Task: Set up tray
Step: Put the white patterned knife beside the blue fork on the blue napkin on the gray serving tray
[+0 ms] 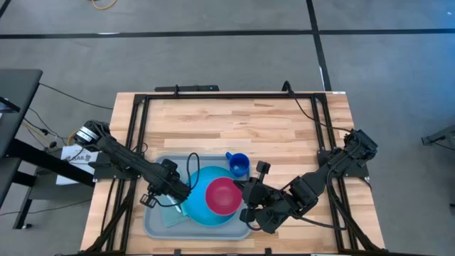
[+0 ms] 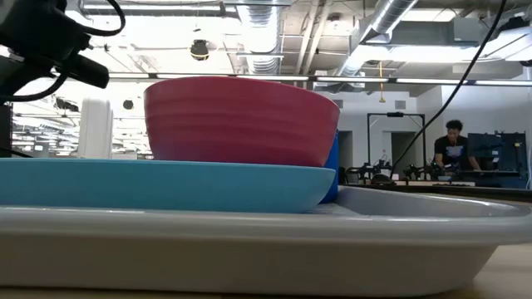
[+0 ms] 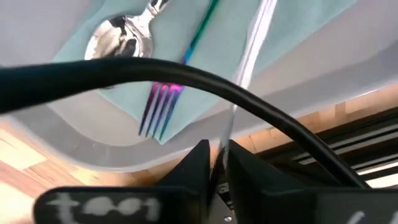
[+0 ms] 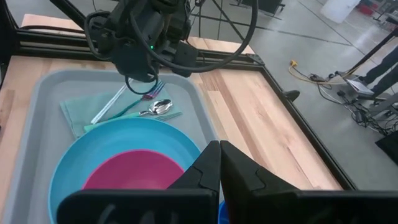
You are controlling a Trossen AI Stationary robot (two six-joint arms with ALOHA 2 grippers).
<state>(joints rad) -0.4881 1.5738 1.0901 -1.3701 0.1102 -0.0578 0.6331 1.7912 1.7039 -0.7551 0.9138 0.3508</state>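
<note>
The light grey-blue tray (image 1: 153,224) lies at the table's near edge. On it rests a round blue plate (image 1: 195,206) carrying a pink bowl (image 1: 222,195), and a blue cup (image 1: 238,165) stands at the tray's far rim. A teal napkin (image 4: 74,112) lies left of the plate with a rainbow fork (image 3: 168,99) and a spoon (image 3: 121,37) on it. My left gripper (image 3: 219,165) hovers over the napkin, shut on a silver knife (image 3: 249,56). My right gripper (image 4: 219,162) is shut and empty, above the plate's right side. My left gripper pinches the knife between its two fingers at one end (image 3: 225,134). It comes from above on a slant, with the fingers in line with the knife. The knife slopes away from the fingers, and its other end (image 4: 96,119) is down at the napkin beside the fork.
A black cable (image 3: 186,78) crosses in front of the left wrist camera. Black frame rails (image 1: 138,135) run along the table's edges. Bare wood (image 1: 234,124) lies beyond the tray toward the far edge. A person (image 2: 453,145) stands far off in the room.
</note>
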